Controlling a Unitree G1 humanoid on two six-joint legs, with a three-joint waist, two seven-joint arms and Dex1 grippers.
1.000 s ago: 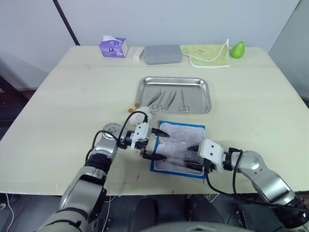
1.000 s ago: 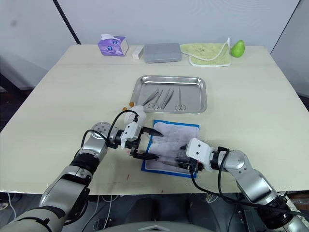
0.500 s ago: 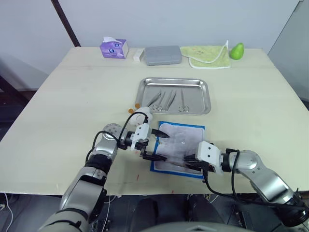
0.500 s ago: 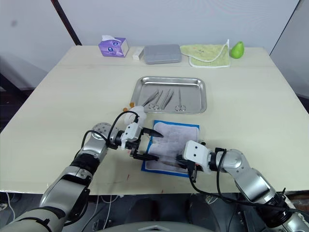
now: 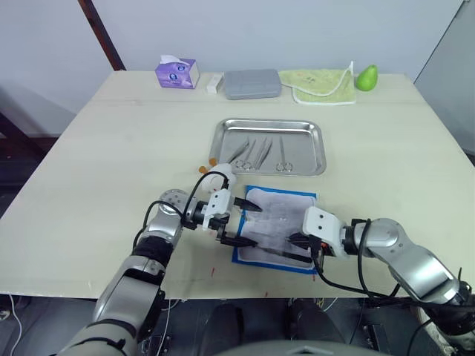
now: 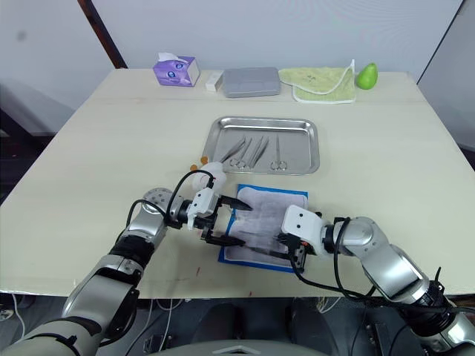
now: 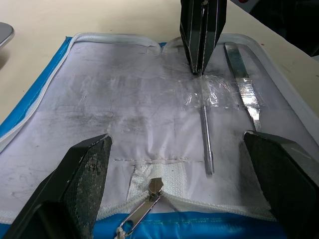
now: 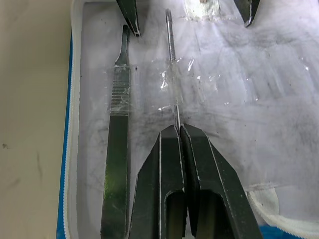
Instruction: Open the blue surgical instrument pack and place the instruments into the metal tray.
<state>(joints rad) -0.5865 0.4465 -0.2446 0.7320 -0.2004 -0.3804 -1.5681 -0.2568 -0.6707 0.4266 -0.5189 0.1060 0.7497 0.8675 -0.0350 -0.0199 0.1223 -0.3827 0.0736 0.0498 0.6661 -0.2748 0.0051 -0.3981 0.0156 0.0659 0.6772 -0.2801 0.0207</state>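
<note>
The right gripper (image 8: 178,130) pinches a thin probe (image 7: 205,130) on the opened blue surgical instrument pack (image 5: 276,228), left gripper (image 7: 177,154) spread wide; next, presumably, lift it free toward the metal tray (image 5: 269,146).

place: lab-style test room
evidence: plain pale table (image 5: 111,148), bare grey wall (image 5: 282,30)
behind metal tray (image 5: 269,126): tissue box (image 5: 176,73), grey case (image 5: 251,83)

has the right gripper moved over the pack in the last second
Yes, slightly. The right gripper, shut on a thin probe, now sits a little farther from the near edge of the blue surgical instrument pack, toward the metal tray.
</note>
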